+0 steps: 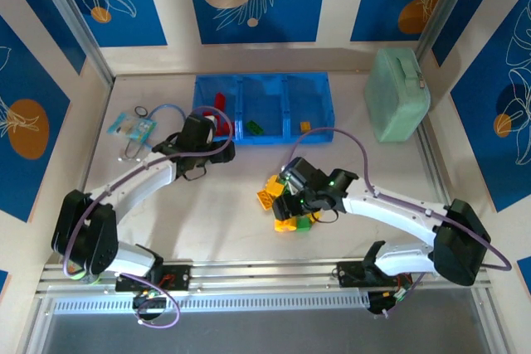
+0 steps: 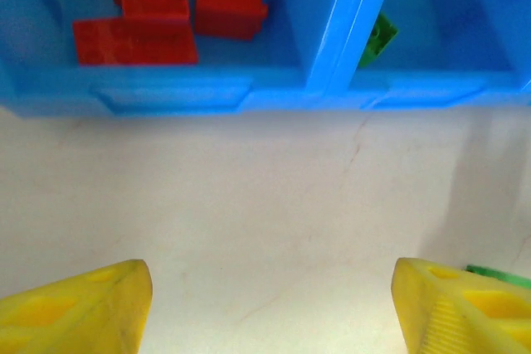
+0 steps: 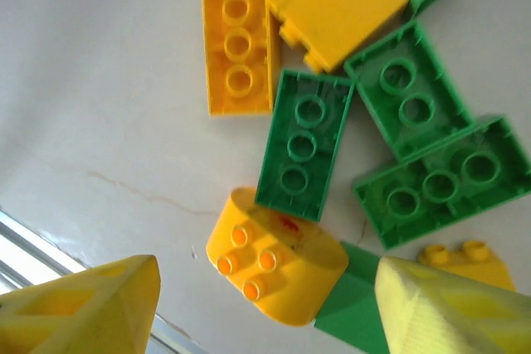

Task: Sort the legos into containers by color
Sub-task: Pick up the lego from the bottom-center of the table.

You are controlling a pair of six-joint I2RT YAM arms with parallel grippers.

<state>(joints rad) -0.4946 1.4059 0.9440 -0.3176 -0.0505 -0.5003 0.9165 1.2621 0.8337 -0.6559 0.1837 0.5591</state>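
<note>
Your right tool (image 3: 264,308) hangs spread over the loose bricks (image 3: 303,147) on the table (image 1: 224,213), pinching nothing. A round yellow brick (image 3: 274,254) shows between its fingers. One small yellow brick (image 3: 460,259) is cut off behind the right finger. In the top view, the tool covers part of the pile.

Farther out, your left tool (image 2: 270,308) is spread and empty above bare table, just short of the tray (image 2: 166,97) wall. Red bricks (image 2: 149,6) sit in the left compartment. A green brick (image 2: 379,36) in the middle one is half hidden by the divider.
</note>
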